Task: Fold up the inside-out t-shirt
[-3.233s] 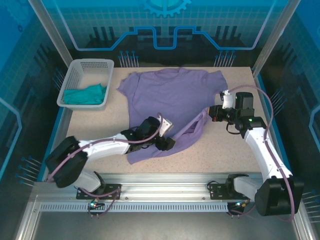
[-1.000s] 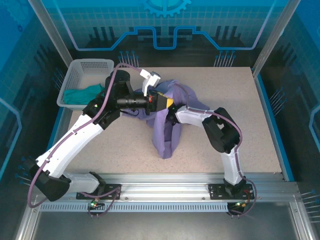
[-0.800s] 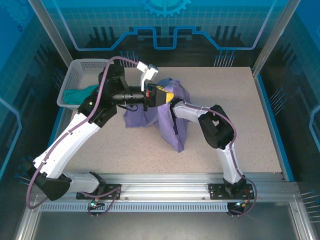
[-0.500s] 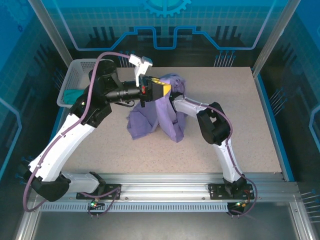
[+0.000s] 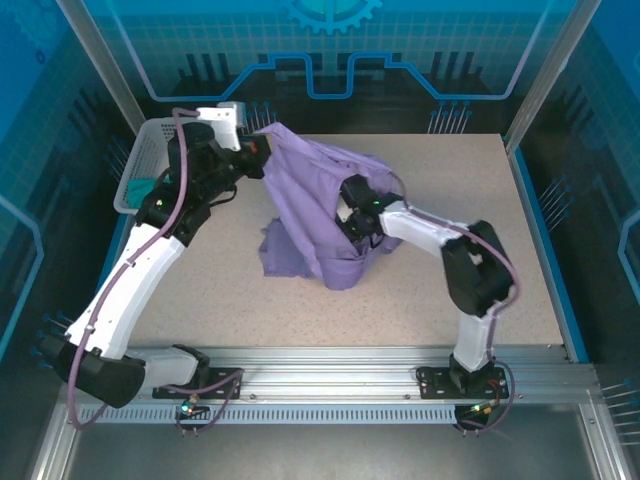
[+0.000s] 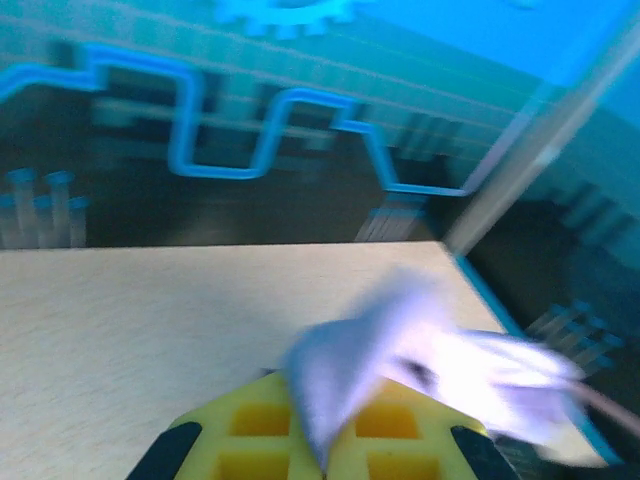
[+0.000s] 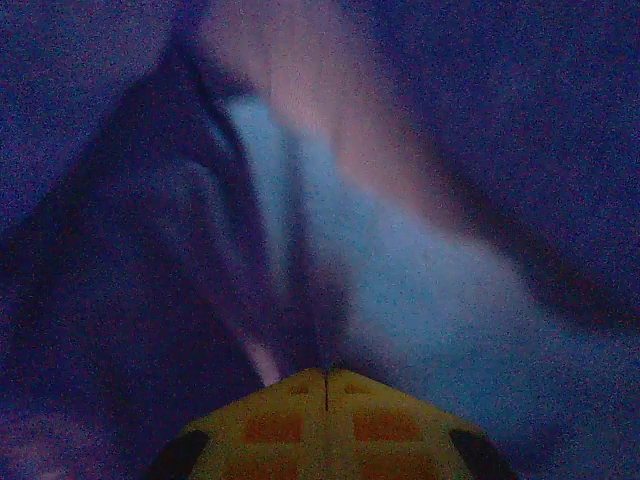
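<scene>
Left gripper state: I read the left gripper (image 5: 258, 148) as closed on cloth. In the left wrist view a blurred lavender fold comes out from between its 2 yellow pads (image 6: 250, 440).
Left gripper position: raised above the back-left part of the table (image 5: 450, 180), just beside the basket (image 5: 138, 160).
Right gripper state: I read the right gripper (image 5: 352, 205) as closed. In the right wrist view its 2 yellow pads (image 7: 270, 425) meet along a thin seam, and a ridge of cloth runs down into that seam.
Right gripper position: low over the middle of the table, sunk into the folds of the shirt.
Inside-out t-shirt location: the inside-out t-shirt (image 5: 320, 225) hangs from the left gripper at 1 high corner, slopes down to the right across the right gripper and ends in a bunched heap on the table centre.
Inside-out t-shirt condition: crumpled, not flat. I cannot make out a print or label.
Basket contents: a teal garment (image 5: 140, 188) lies inside, partly hidden behind the left arm.
Image quality: the left wrist view is motion-blurred and the right wrist view is dark, so I cannot tell the fine cloth detail.
</scene>
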`<state>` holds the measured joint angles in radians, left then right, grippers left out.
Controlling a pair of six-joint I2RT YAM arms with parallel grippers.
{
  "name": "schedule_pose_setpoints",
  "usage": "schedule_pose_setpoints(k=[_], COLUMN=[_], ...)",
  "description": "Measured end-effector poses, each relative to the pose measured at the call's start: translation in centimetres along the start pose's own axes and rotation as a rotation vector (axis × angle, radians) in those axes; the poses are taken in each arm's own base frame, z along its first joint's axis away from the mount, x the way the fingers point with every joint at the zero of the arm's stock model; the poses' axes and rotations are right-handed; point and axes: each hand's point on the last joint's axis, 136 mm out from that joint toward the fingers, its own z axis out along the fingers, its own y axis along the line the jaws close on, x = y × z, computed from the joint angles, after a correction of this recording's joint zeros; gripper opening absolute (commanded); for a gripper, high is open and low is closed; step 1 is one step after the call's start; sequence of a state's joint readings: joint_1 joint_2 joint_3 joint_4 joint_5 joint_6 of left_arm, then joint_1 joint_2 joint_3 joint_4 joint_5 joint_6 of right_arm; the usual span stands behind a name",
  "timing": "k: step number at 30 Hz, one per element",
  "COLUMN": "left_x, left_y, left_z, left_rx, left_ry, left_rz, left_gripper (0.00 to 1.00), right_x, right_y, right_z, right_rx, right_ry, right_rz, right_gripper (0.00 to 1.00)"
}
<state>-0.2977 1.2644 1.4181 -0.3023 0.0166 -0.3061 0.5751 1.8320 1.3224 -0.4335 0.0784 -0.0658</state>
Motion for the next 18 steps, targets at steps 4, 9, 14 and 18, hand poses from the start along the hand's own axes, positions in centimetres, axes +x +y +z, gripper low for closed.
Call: schedule_pose_setpoints(k=[4, 9, 14, 18], left_x=[1.0, 2.3, 3.9, 4.2], left_y=[6.1, 7.4, 9.6, 11.9], left_z=[0.8, 2.5, 4.8, 4.9], left_rx=[-0.148, -0.169, -0.216, -0.265], left_ry=[0.004, 0.027, 0.079, 0.084], left_rz=[-0.098, -0.137, -0.173, -0.201], left_gripper=[0.00, 0.00, 0.00, 0.00], right_x=[-1.8, -3.5, -4.2, -4.3], right_y=[1.2, 3.5, 4.8, 4.3], right_z=[-4.2, -5.0, -5.3, -6.5], right_rx=[-0.085, -0.212, -0.265, -0.275], right_ry=[-0.151, -0.246, -0.288, -0.335], right_rz=[-0.007, -0.031, -0.066, -0.056], right_gripper=[0.00, 0.00, 0.00, 0.00])
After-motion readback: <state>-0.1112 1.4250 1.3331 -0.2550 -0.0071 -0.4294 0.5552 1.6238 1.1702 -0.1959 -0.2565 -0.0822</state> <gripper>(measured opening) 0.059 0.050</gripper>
